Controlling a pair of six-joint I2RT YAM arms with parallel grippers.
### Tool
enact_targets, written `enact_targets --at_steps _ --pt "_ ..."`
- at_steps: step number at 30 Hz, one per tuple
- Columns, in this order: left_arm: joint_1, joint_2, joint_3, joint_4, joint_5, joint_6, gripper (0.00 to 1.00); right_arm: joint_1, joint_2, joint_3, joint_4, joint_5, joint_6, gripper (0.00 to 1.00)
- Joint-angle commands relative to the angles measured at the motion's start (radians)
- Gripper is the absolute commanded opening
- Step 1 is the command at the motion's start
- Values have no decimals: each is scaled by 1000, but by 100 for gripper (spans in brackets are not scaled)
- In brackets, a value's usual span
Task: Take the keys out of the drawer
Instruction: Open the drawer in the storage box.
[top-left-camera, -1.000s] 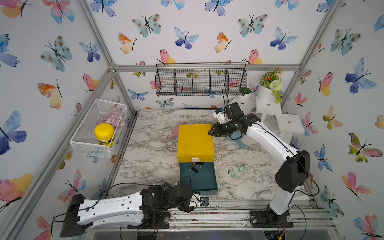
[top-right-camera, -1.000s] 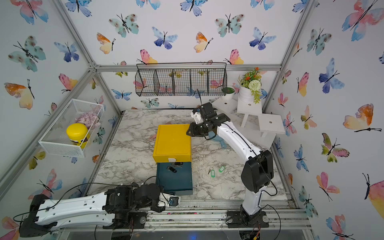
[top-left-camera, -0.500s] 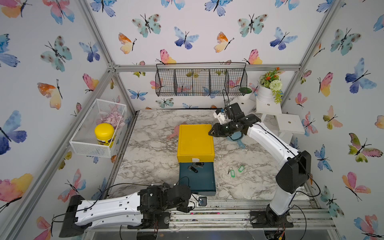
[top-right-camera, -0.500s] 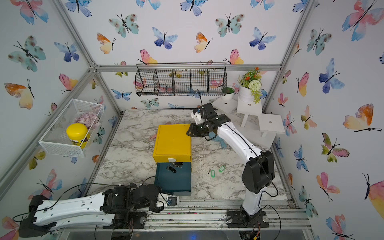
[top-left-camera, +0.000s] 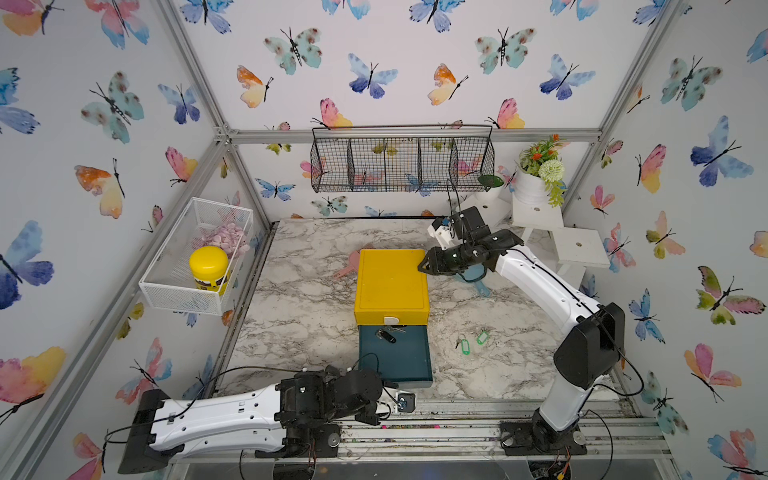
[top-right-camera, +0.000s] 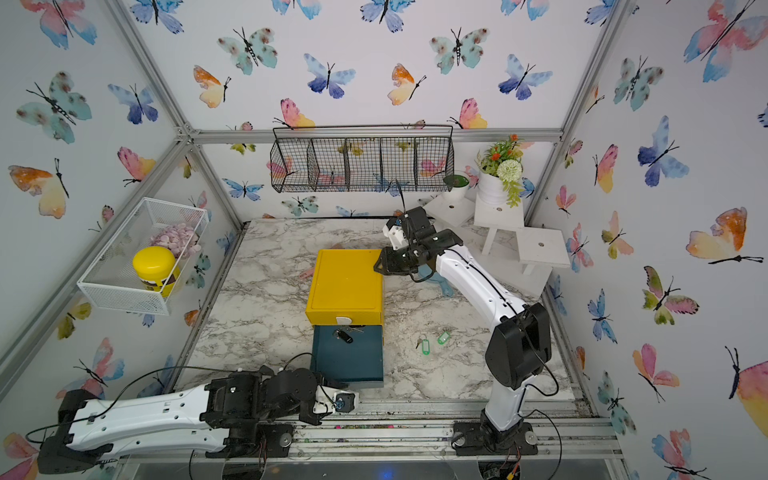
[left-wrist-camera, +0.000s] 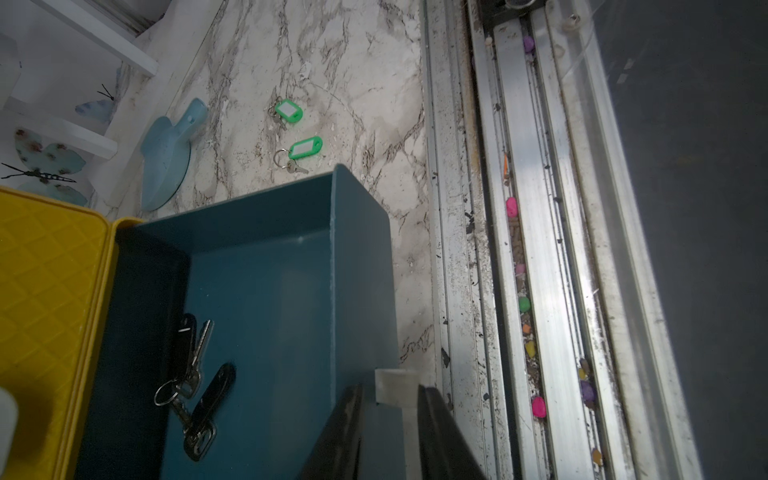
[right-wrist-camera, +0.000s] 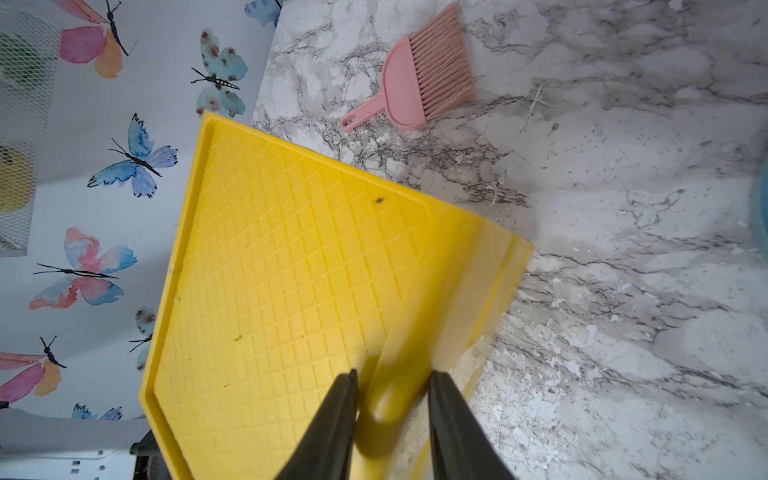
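The left tool (left-wrist-camera: 388, 388) has just released the white handle (left-wrist-camera: 395, 384), its jaws slightly apart around it. The drawer (left-wrist-camera: 266, 266) stands open with the black-tagged keys (left-wrist-camera: 195, 386) inside, while the green-tagged keys (left-wrist-camera: 305, 147) already lie on the table (left-wrist-camera: 332, 62). The right tool (right-wrist-camera: 392, 376) clamps the yellow cabinet (right-wrist-camera: 291, 270). Picking can likely resume.

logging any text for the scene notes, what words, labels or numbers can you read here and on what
No text is legible.
yellow-lidded jar: dark label band with print, too blurred to read.
green key tags: white inserts look blank.
black key tags in the teal drawer: a pale mark, too small to read.
yellow drawer box: no text.
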Motion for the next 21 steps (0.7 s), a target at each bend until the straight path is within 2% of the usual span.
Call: enact_targets --at_steps 1,7,11,15,21 --pt "-5 -22 6 -1 -21 2 30 11 -31 -14 -81 -24 -5 34" --pt "-5 -44 69 -70 15 -11 34 11 -32 37 -103 -2 -10 34" --pt "-5 -67 188 -150 48 -82 41 11 -52 91 -100 33 -15 34" --pt "-5 -94 302 -121 -104 -250 44 12 -70 145 -57 55 -17 37" --pt "7 -62 427 -14 -413 -342 58 11 -72 261 -40 87 -52 40"
